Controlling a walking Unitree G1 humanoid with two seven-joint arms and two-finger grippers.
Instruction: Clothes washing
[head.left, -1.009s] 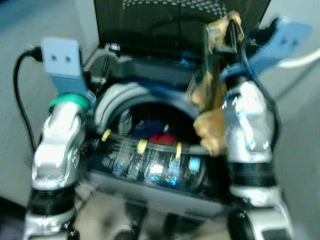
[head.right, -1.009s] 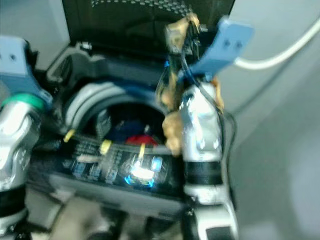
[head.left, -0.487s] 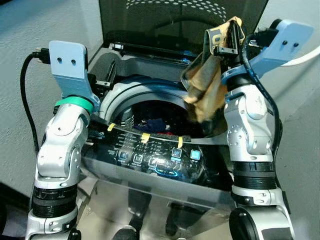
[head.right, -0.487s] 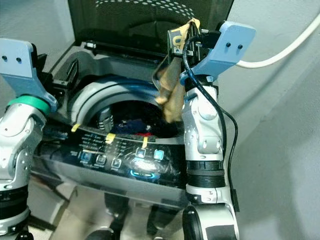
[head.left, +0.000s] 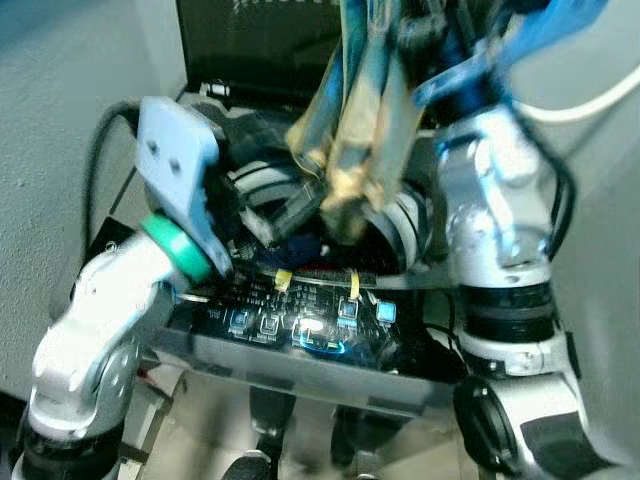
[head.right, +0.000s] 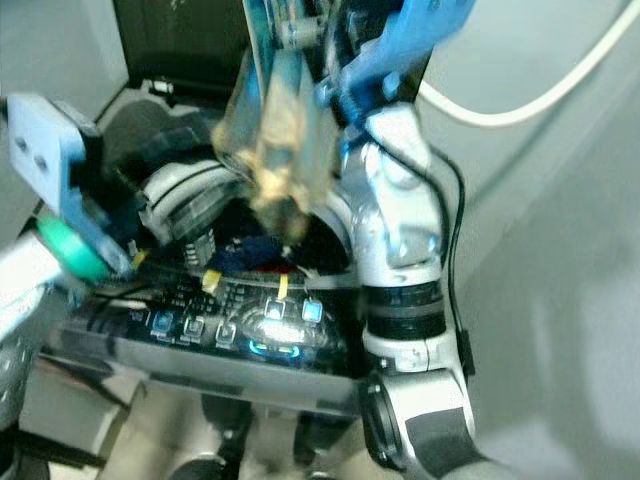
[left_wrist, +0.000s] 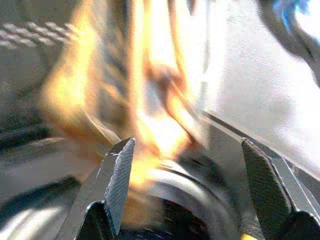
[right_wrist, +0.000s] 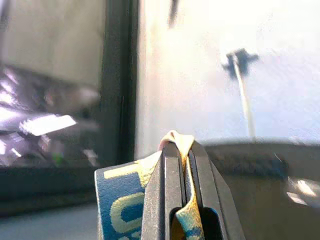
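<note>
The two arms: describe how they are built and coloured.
Both arms are glossy silver with black bands at the joints. The left arm has a green ring under a pale blue bracket. The right arm has a blue bracket and a black cable looped alongside. Its long jaws are black.

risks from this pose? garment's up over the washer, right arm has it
1. The yellow-and-blue garment is pinched only by a fold in the right gripper; it may slip out early.
2. Its hem hangs near the drum opening's rim, so it could drape onto the control panel rather than drop inside.
3. The left gripper, open and close to the cloth, could snag it.
</note>
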